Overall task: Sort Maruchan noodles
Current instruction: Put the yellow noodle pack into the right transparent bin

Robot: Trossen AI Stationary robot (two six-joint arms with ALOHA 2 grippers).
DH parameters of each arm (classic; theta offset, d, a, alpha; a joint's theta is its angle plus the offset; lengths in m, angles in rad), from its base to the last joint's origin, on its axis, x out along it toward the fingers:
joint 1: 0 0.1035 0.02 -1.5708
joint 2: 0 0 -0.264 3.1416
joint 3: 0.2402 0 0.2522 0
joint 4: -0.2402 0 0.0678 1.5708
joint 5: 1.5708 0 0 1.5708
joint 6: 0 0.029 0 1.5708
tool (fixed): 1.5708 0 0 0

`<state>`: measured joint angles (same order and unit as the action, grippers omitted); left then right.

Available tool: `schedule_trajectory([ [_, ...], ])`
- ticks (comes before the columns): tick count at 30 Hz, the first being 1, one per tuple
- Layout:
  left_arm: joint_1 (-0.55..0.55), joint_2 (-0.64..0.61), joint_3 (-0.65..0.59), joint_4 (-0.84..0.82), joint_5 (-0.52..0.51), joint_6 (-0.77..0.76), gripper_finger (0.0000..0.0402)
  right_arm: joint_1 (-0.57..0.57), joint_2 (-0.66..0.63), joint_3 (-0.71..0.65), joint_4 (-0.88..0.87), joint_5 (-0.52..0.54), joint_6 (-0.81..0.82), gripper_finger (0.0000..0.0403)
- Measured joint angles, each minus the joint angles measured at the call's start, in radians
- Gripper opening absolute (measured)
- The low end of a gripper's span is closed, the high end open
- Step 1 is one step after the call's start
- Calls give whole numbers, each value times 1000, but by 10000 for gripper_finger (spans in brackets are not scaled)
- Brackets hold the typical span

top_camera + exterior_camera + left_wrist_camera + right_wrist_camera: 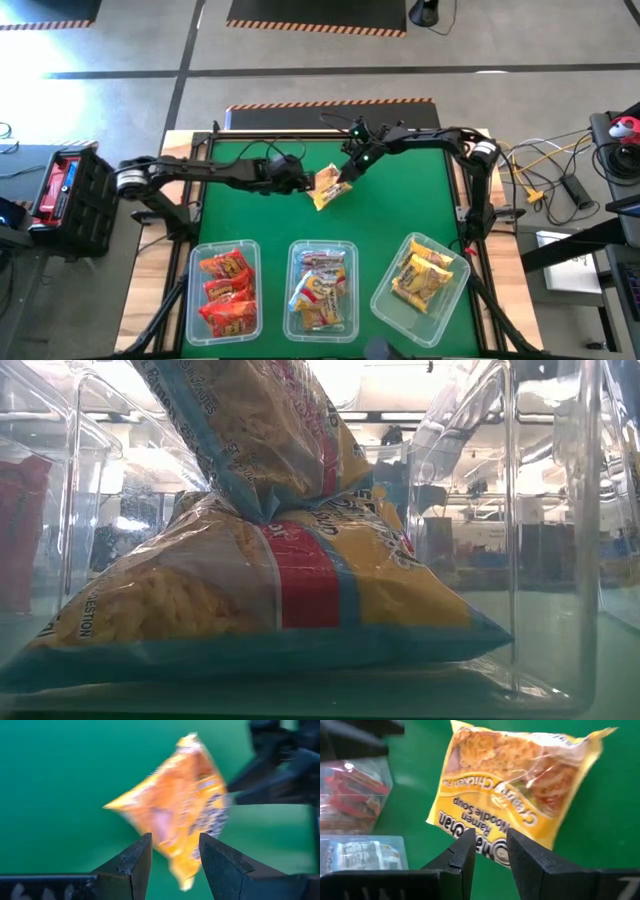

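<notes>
Both claws are met at one yellow noodle packet (pixel 329 187) mid-surface, its long axis diagonal: the right claw (pixel 345 177) is opening at its upper edge, the left claw (pixel 300 183) just beside it, part-open and empty.

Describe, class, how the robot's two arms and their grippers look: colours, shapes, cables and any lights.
Both arms are black and slender, built of jointed segments, with silver-grey collars near their bases. Black cables loop along them. The left gripper and the right gripper each end in two dark, wedge-shaped fingers with matte faces. A small green light glows near the right arm's wrist.
</notes>
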<state>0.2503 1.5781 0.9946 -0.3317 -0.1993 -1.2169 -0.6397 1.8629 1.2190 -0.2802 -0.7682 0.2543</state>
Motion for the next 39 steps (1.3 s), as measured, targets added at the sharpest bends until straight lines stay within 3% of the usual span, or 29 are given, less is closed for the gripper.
schedule_trajectory([
  [5, -10, 108, 0, 193, 22, 12, 146, -4, -1, 0, -6, 13, -21, 120],
  [14, -11, 236, 6, 230, 55, -61, 146, -5, -3, -2, -10, 46, -24, 130],
  [21, -16, 246, 5, 148, 83, -68, 147, -10, -5, 2, -38, 69, -29, 130],
  [26, -16, 247, 2, 121, 83, -69, 146, -41, -5, 17, -38, -53, -19, 130],
  [39, -14, 254, -2, 95, 54, -68, 146, -65, -3, 44, -41, -93, -37, 130],
])
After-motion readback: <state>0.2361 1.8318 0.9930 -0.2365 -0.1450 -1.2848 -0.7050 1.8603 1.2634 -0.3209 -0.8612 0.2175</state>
